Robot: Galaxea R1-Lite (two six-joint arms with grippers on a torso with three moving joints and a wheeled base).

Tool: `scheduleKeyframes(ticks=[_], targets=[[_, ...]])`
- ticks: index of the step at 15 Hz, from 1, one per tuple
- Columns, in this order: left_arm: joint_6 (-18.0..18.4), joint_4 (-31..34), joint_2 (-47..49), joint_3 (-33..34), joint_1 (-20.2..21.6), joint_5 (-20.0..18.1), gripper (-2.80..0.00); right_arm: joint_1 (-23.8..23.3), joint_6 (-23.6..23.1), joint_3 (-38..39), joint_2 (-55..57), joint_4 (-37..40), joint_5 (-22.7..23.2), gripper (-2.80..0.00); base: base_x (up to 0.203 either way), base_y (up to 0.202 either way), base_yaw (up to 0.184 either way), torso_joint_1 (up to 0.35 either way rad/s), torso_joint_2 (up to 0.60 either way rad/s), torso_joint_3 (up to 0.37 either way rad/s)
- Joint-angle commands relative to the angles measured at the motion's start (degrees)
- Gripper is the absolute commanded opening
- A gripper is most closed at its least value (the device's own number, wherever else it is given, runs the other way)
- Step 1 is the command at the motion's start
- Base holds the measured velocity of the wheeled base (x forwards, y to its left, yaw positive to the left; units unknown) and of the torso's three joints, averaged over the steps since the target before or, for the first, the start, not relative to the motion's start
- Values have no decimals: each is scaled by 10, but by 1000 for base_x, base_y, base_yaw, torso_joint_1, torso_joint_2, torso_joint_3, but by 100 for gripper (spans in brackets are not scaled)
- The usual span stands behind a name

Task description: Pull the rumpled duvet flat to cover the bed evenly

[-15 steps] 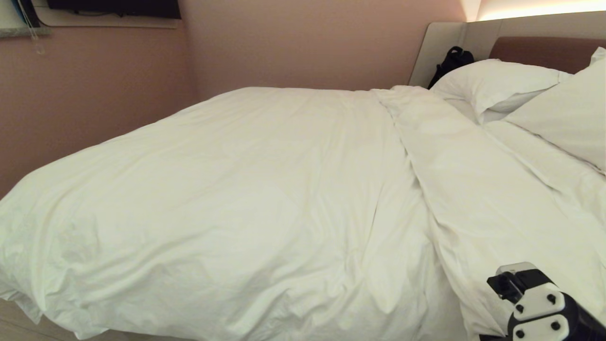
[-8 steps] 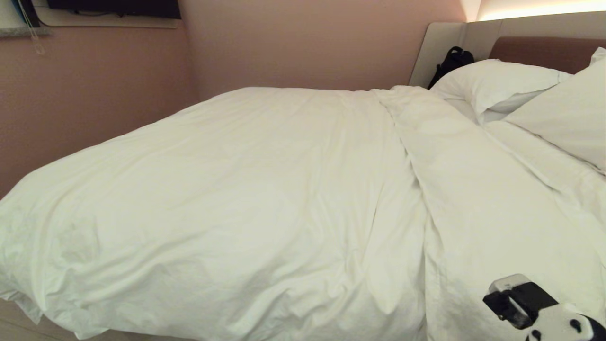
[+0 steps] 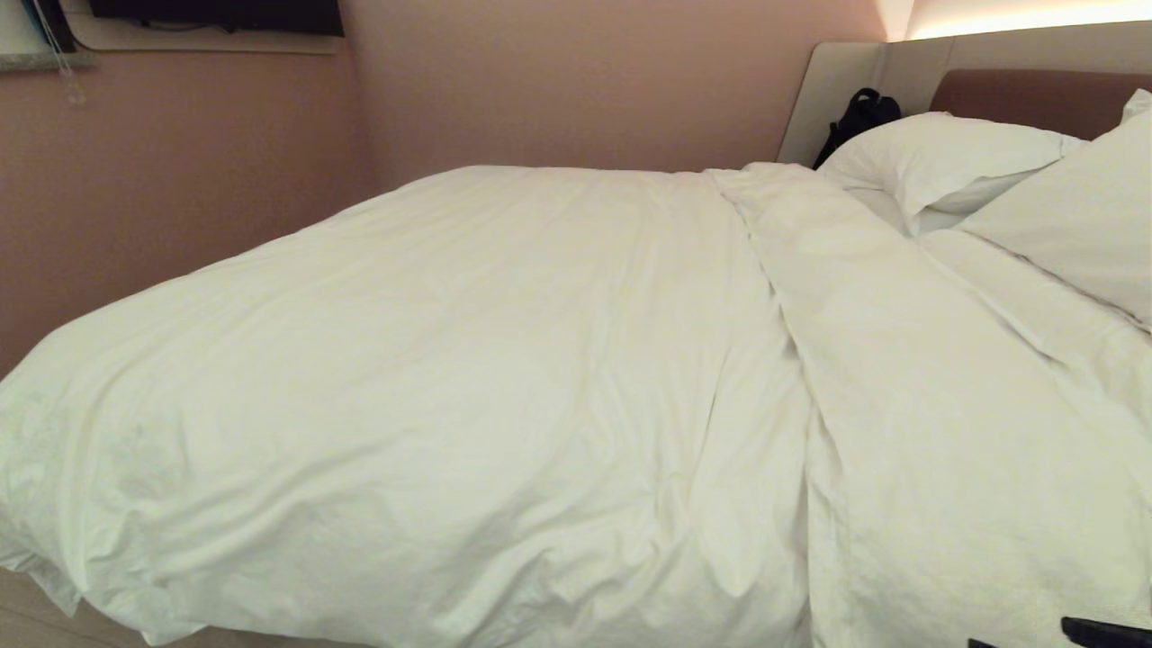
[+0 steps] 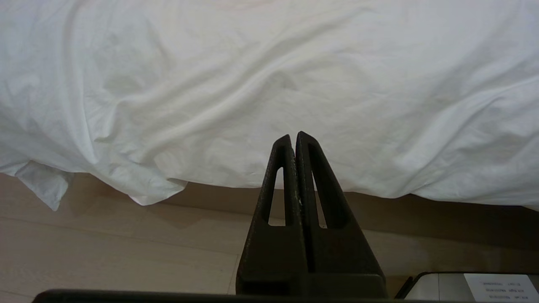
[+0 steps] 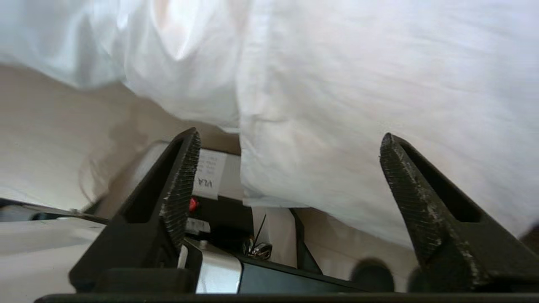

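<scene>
White cotton everywhere: the duvet (image 3: pixel 450 378) fills most of the head view, spread across the bed (image 3: pixel 1008 94) from the lower left up toward the pillows (image 3: pixel 945 153) at upper right, with a long fold ridge running down the middle-right. The right gripper (image 5: pixel 290 172) has its jaws spread wide with nothing between them, right at the duvet's hanging near edge. The left gripper (image 4: pixel 294 141) is pressed together, parked low by the side drape above the floor (image 4: pixel 105 244). Looks like a let-go between pulls. To do it well, the next pinch should probably take the hem near that ridge and draw it smoothly outward, not yank, so the far side doesn't slide off.
</scene>
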Motion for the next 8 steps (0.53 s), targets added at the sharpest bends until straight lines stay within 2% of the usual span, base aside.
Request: scheduleKeyframes(ticks=[1,5,8], targets=[[0,0,0,0,0,0,-280,-15,2,7,-107,59,-2,0,0,0,0,0,0,0],[0,0,0,0,0,0,-280,-55,14,13,-232,148,-19,0,0,0,0,0,0,0],[0,0,0,0,0,0,-280,-69,15,13,-266,170,-54,0,0,0,0,0,0,0]])
